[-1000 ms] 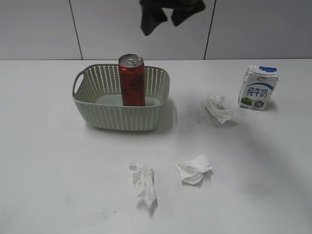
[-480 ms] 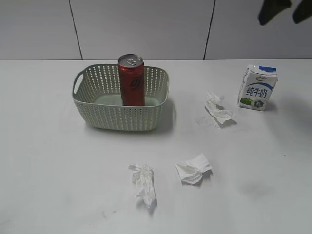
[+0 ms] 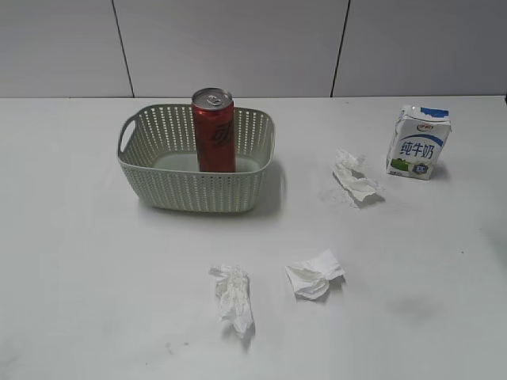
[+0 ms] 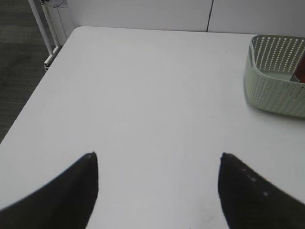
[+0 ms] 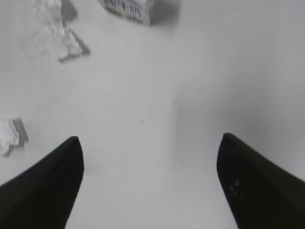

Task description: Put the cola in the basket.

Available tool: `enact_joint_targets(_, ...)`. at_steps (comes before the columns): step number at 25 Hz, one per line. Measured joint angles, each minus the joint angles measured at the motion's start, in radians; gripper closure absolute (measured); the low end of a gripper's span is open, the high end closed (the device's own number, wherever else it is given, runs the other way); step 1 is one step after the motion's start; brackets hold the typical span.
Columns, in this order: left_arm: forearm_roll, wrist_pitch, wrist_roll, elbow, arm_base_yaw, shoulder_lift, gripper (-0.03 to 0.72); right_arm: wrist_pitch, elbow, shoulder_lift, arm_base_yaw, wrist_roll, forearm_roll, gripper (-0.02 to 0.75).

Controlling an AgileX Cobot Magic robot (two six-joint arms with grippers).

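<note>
The red cola can (image 3: 215, 131) stands upright inside the pale green basket (image 3: 190, 188) at the table's back left. No gripper shows in the exterior view. In the left wrist view my left gripper (image 4: 157, 155) is open and empty over bare table, with the basket (image 4: 271, 90) at the right edge and a sliver of the red cola can (image 4: 300, 71) inside it. In the right wrist view my right gripper (image 5: 148, 138) is open and empty above the table, far from the cola.
A white-and-blue milk carton (image 3: 419, 142) stands at the back right; its base shows in the right wrist view (image 5: 127, 9). Crumpled tissues lie near it (image 3: 354, 178), at the middle front (image 3: 314, 275) and left of that (image 3: 234, 297). The table's left edge (image 4: 33, 100) drops to dark floor.
The dark gripper that hung above the basket moved right along the top of the exterior view and has left it. The cola and basket have not moved.
</note>
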Motion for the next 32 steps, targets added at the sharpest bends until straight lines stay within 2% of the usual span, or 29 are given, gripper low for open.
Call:
enact_joint_targets(8,0.000,0.000,0.000,0.000,0.000,0.000,0.095,-0.179,0.463,-0.368,-0.001,0.000,0.006,0.080)
enact_joint_targets(17,0.000,0.000,0.000,0.000,0.000,0.000,0.095,-0.217,0.824,-0.694,-0.001,-0.015,0.025,0.082)
enact_joint_targets(24,0.000,0.000,0.000,0.000,0.000,0.000,0.095,-0.225,0.975,-0.938,-0.001,-0.018,0.025,0.091)
enact_joint_targets(32,0.000,0.000,0.000,0.000,0.000,0.000,0.095,-0.231,0.982,-1.229,-0.001,-0.020,0.026,0.131)
